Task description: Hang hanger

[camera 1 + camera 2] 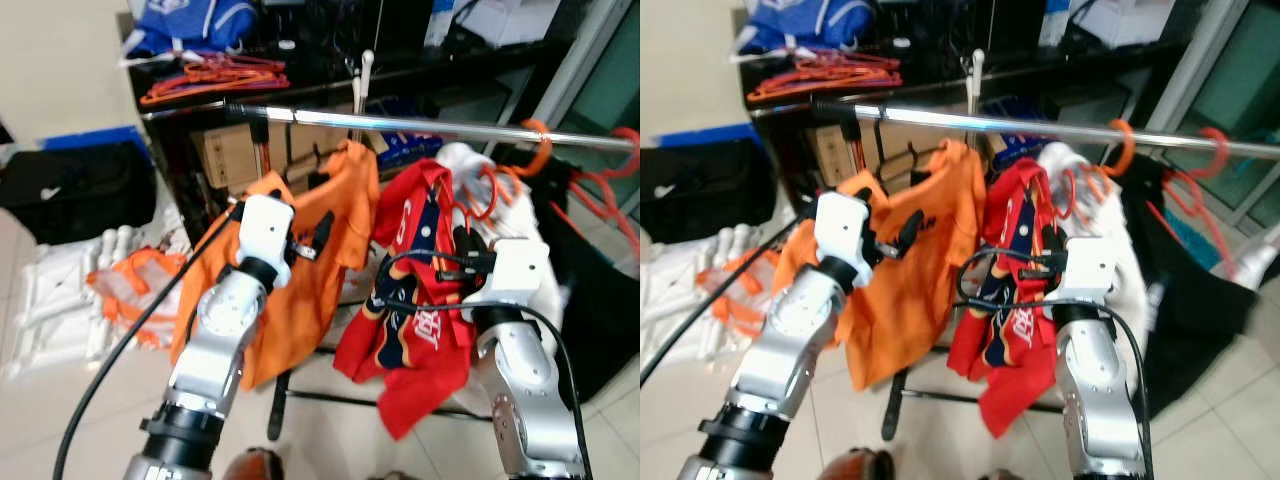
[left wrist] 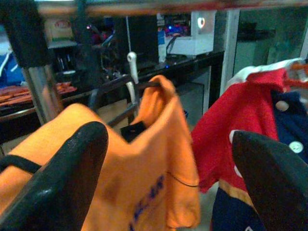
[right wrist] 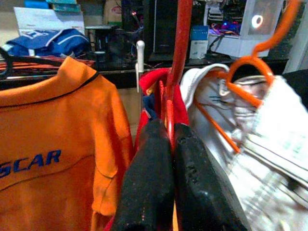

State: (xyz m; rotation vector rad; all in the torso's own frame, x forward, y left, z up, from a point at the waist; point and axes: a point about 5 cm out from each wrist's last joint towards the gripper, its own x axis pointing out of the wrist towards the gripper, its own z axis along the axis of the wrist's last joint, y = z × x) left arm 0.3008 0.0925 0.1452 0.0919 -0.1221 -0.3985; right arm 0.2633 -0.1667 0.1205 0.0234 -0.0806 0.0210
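Note:
A metal rail (image 1: 420, 126) runs across in front of me. My right gripper (image 3: 168, 144) is shut on the thin red hanger (image 3: 179, 57) that carries a red and navy shirt (image 1: 410, 310); the hanger's wire rises from between the fingers, and its hook is just below the rail. My right gripper (image 1: 465, 250) is just below the rail, beside a white garment (image 1: 468, 165) on an orange hanger (image 3: 250, 67). My left gripper (image 2: 168, 192) is open, fingers (image 2: 62, 183) spread in front of an orange shirt (image 1: 320, 250) to the left of the red one.
Behind the rail a black table (image 1: 330, 85) holds a pile of orange hangers (image 1: 215, 75) and a blue garment (image 1: 195, 20). Cardboard boxes (image 1: 225, 155) sit under it. More orange hangers (image 1: 615, 190) hang at the rail's right end above dark fabric (image 1: 595, 310). A black bag (image 1: 75, 185) and white items (image 1: 60, 290) lie left.

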